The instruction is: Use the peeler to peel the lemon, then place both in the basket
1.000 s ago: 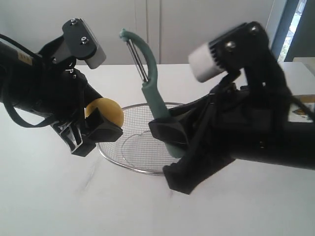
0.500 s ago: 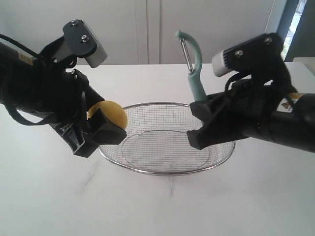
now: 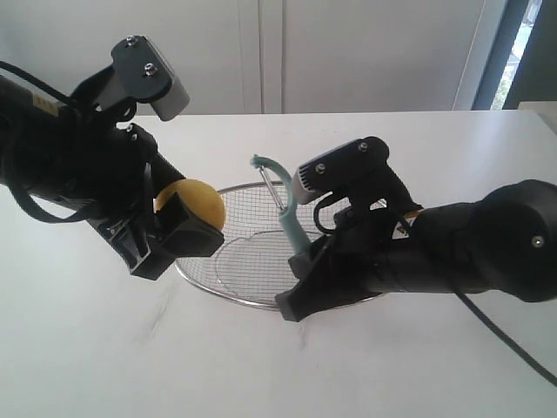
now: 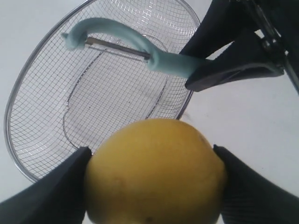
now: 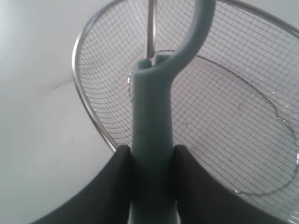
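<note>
Left jaws clamp the lemon (image 3: 196, 200), right jaws grip the peeler (image 3: 291, 231) (blade up), seemingly over the basket (image 3: 244, 257).

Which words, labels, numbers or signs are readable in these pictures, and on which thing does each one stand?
No text is readable.
Small yellow label on the left arm: too blurred to read.
Small sticker on the right arm: too small to read.
The lemon, peeler and basket show no print.
</note>
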